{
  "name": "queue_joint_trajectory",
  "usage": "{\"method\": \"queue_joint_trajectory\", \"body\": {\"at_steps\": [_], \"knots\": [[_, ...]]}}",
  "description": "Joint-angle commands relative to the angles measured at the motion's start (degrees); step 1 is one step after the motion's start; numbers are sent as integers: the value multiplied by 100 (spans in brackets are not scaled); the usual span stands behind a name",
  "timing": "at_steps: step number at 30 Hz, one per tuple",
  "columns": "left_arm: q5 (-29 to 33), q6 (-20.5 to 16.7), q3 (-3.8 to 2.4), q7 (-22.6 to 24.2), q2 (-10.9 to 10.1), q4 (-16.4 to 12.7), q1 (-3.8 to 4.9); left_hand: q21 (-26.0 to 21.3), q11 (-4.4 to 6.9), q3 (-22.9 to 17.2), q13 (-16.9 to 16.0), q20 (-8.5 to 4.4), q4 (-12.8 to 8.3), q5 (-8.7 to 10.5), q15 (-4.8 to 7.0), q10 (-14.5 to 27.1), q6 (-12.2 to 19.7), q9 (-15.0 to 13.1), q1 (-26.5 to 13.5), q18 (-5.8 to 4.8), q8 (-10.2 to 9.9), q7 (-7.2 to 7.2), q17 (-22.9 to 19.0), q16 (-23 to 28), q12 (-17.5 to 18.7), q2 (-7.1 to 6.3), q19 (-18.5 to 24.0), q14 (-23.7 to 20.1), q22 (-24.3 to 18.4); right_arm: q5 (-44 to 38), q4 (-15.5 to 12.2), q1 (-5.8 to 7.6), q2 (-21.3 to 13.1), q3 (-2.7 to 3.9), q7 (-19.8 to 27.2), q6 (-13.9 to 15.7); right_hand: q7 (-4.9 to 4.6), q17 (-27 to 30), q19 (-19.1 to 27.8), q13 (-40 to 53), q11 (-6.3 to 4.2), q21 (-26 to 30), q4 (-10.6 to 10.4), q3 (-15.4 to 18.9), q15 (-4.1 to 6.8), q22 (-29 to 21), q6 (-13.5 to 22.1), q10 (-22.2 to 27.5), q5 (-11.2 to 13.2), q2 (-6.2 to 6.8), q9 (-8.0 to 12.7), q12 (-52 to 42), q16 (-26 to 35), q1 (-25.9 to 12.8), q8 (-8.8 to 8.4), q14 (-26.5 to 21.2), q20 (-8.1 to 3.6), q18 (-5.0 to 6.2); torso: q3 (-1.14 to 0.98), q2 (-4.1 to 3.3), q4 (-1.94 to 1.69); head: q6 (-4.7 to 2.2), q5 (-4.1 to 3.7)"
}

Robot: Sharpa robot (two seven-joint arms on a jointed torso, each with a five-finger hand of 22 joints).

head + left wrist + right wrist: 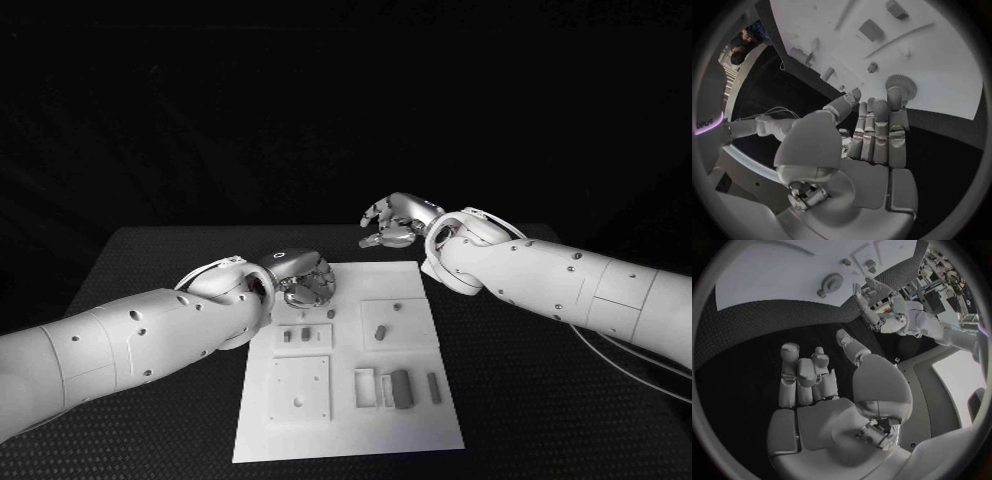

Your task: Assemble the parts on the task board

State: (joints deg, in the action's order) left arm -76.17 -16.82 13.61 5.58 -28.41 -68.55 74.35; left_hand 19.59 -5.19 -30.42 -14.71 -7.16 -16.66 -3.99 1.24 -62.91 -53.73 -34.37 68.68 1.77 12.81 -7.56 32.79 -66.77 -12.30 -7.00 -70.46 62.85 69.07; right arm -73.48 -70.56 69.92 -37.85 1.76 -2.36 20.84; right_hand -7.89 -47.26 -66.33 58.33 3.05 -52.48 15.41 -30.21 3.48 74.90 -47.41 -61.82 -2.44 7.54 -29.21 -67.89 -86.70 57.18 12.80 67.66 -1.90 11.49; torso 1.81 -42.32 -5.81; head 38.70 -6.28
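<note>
The white task board [346, 420] lies in the middle of the black table. Small grey parts lie on it: one peg [381, 331] in the right square, two blocks [401, 387] near the front, two short pieces [287, 336] on the left. My left hand [303, 280] hovers over the board's far left corner, fingers bent and together [879, 135], their tips beside a round toothed part [901, 85]; it holds nothing. My right hand [397, 222] hangs above the black table just beyond the board's far edge, fingers [801, 375] loosely bent and empty.
A raised square plate [302, 390] with holes sits at the board's front left. Black table [548, 420] surrounds the board on all sides. A cable [635, 360] runs along the table under my right arm.
</note>
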Motion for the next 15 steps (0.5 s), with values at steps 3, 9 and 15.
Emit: {"method": "queue_joint_trajectory", "body": {"at_steps": [3,9,15], "knots": [[-599,145,-3,40,123,72,-47,180,17,68,42,-10,-1,-16,24,-164,-96,52,64,406,-20,-20,128,-242,123,24,-171,127,216,-3,-6,-4,6,3,43,-26,-158,9,-25,-6,-13,36,34,5,-15,80,105,41,-38,-53,5,2,34,4,-27,-27,-24,351,-5,0,-3,9,-21],[-809,349,-3,-140,249,175,-105,291,22,89,82,-18,2,-13,30,-230,-111,104,-5,464,-33,-27,193,-388,244,69,-262,200,369,-3,-25,-4,7,3,40,-25,-158,9,-26,-7,-13,36,34,4,-15,81,105,41,-38,-55,5,2,33,4,-27,-27,-24,351,-4,-5,-1,20,-44],[-1097,393,-3,-291,340,306,-173,379,22,113,111,-19,3,6,30,-258,-102,146,-16,522,-48,-19,236,-509,348,29,-361,297,485,-3,-38,-4,-1,3,38,-24,-158,9,-26,-7,-13,36,34,4,-15,81,105,41,-38,-56,5,2,33,5,-27,-27,-24,351,-4,-6,2,34,-65]]}}
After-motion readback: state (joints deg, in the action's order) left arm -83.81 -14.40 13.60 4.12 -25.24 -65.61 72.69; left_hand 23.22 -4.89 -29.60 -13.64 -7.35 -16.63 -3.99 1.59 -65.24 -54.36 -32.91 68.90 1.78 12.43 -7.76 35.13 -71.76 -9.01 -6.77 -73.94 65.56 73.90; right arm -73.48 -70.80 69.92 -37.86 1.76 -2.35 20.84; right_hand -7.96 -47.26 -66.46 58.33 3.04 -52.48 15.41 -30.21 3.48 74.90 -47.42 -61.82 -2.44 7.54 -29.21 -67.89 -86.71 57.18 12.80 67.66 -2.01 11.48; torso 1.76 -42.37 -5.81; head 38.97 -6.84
